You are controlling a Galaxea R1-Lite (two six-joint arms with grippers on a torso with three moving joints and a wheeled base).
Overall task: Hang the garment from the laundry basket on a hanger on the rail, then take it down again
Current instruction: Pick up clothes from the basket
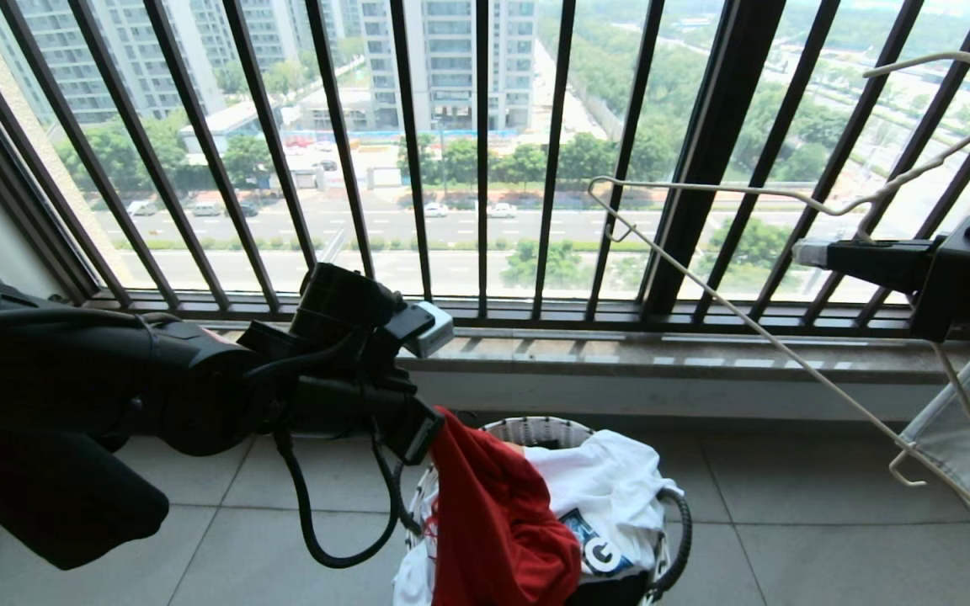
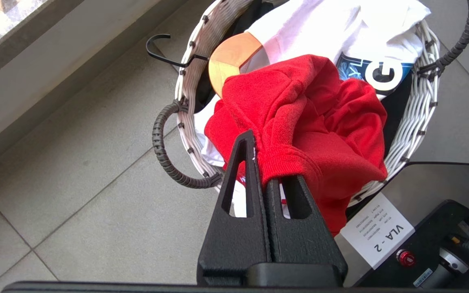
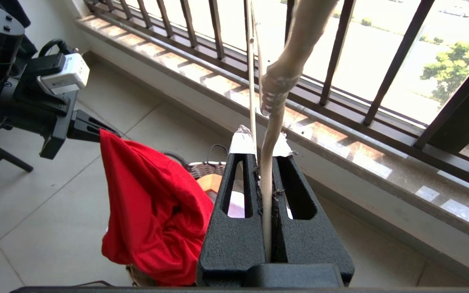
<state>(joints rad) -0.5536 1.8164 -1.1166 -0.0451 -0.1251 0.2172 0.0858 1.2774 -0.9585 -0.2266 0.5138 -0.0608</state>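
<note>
The laundry basket [image 1: 527,431] is packed full: the red garment [image 1: 493,513], a white T-shirt [image 1: 611,480] and a wooden hanger [image 2: 230,57] (half buried) leave only small gaps inside. Bare floor tiles [image 1: 830,522] lie open on both sides. The left arm [image 1: 114,396] crowds the near-left approach; the held hanger [image 1: 788,278] slants across the right, before the window railing [image 1: 485,151].

Reads "VLA - 2" on white label [image 2: 377,236] stuck to robot base [image 2: 442,228]; smaller print lines beside it too small to read. Shows a large white "G" on a dark print of white shirt [image 2: 383,75], also seen from the head view [image 1: 601,554]. Tiny sticker [image 2: 424,280] near red button [image 2: 405,257] unreadable.
</note>
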